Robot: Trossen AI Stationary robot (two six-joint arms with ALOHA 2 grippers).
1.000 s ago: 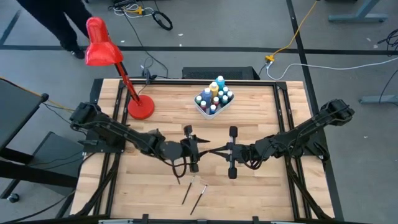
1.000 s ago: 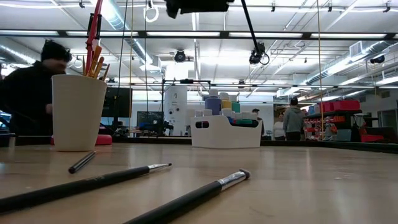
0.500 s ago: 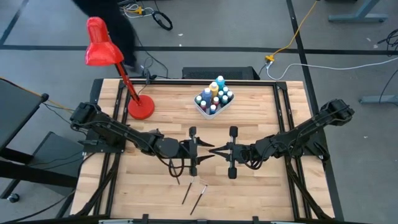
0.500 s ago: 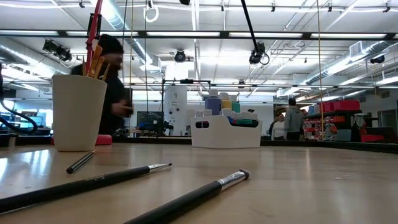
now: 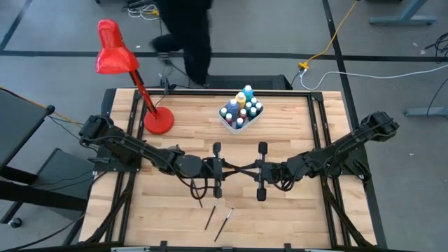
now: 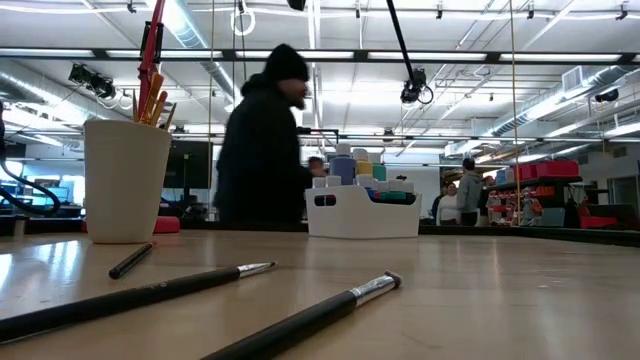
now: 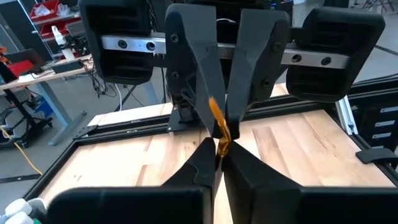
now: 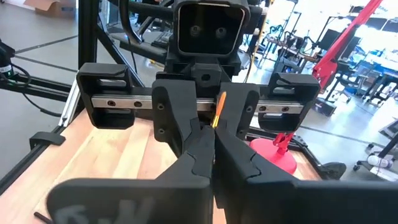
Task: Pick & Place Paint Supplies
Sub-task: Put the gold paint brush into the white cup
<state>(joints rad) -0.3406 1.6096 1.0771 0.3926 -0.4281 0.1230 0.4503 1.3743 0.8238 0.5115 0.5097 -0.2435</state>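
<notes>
Most of the orange-handled paintbrush point(image 7: 217, 127) is hidden between the two closed end effectors, which meet tip to tip in front of the white tray point(image 5: 240, 120); only a short orange stretch is seen in the wrist views. The left end effector point(image 5: 231, 169) and the right end effector point(image 5: 244, 169) are both clamped on this paintbrush, with the arms stretched inward, high over the tabletop point(image 5: 294, 210). The paint bottles point(image 5: 241, 109) are packed in the tray. Loose dark paintbrushes point(image 5: 218, 218) lie nearer than the tray, in front of the arms.
</notes>
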